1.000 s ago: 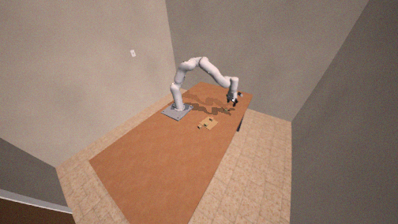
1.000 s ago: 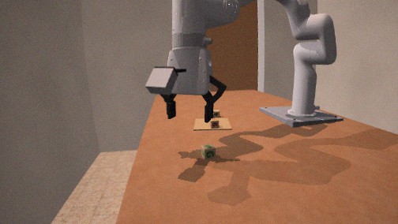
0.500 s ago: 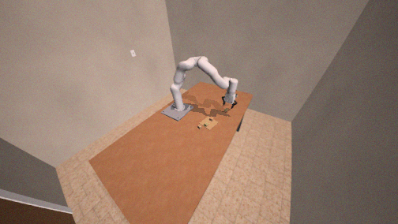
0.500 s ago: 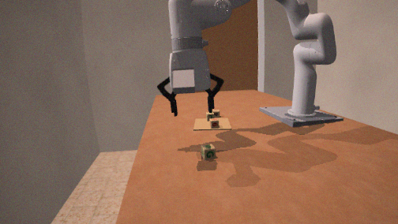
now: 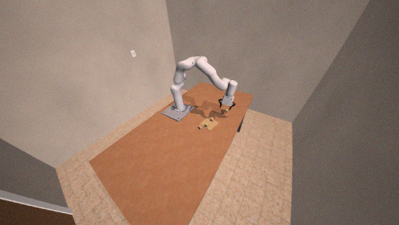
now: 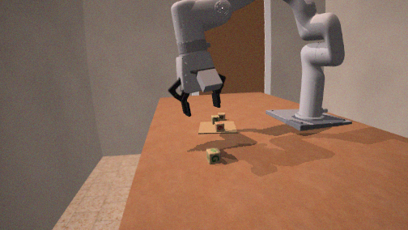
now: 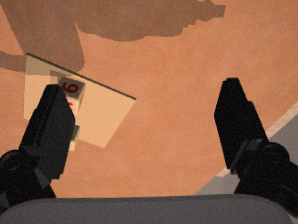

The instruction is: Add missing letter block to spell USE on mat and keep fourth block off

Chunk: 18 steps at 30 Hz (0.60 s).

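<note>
Green letters mark the block (image 5: pixel 226 110) (image 6: pixel 213 156) we probably need, at six o'clock from the mat (image 5: pixel 213 125) (image 6: pixel 206 128) (image 7: pixel 112 110) in the outside view. Our pincer (image 5: pixel 226 107) (image 6: pixel 201 108) (image 7: pixel 142 99) is wide open; let's line up before going down.

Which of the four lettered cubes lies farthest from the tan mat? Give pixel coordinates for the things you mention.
The pale, green-lettered cube (image 5: pixel 226 111) (image 6: pixel 213 156) standing alone; the other three (image 5: pixel 212 120) (image 6: pixel 219 127) (image 7: pixel 71 88) sit on or close beside the mat (image 5: pixel 214 125) (image 6: pixel 206 129) (image 7: pixel 110 112).

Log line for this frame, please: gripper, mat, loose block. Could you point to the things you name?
gripper (image 5: pixel 227 108) (image 6: pixel 201 110) (image 7: pixel 142 99): open, empty, above table | mat (image 5: pixel 210 124) (image 6: pixel 206 129) (image 7: pixel 107 112): flat on table | green-lettered block (image 6: pixel 213 156): off mat, on table, nearest exterior camera | task: unfinished
</note>
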### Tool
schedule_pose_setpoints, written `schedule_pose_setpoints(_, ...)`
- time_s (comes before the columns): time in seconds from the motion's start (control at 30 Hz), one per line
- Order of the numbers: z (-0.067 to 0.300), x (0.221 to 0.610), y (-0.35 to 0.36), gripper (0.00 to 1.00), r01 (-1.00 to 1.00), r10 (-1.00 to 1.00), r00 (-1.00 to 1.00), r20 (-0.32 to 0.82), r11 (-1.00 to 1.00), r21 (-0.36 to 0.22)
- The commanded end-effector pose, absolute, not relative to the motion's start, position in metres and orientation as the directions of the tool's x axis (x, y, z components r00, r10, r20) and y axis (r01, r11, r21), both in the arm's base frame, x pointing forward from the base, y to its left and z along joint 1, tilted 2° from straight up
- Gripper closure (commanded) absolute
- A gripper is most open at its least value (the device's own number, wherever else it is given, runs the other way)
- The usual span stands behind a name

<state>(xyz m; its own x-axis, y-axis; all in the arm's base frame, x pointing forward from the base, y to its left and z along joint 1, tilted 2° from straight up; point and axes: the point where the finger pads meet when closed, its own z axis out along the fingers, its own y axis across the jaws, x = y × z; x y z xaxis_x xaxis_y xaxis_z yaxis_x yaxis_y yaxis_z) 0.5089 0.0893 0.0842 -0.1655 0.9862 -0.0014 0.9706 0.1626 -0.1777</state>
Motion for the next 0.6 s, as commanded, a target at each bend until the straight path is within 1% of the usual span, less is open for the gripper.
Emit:
schedule_pose_setpoints(0.0,0.087,0.503,0.078,0.00,0.943,0.963,-0.268,0.024,0.267,-0.197)
schedule_pose_setpoints(0.03,0.087,0.503,0.078,0.00,0.943,0.963,-0.268,0.024,0.267,-0.197)
schedule_pose_setpoints(0.07,0.088,0.497,0.071,0.00,0.919,0.942,-0.333,0.043,0.334,-0.210)
schedule_pose_setpoints(0.13,0.088,0.496,0.068,0.00,0.910,0.935,-0.352,0.050,0.354,-0.214)
schedule_pose_setpoints(0.17,0.089,0.492,0.063,0.00,0.888,0.915,-0.398,0.067,0.403,-0.222)
schedule_pose_setpoints(0.23,0.089,0.490,0.061,0.00,0.880,0.908,-0.414,0.073,0.419,-0.225)
schedule_pose_setpoints(0.27,0.090,0.486,0.055,0.00,0.851,0.881,-0.463,0.093,0.472,-0.232)
schedule_pose_setpoints(0.57,0.094,0.468,0.034,0.00,0.722,0.761,-0.624,0.178,0.649,-0.241)
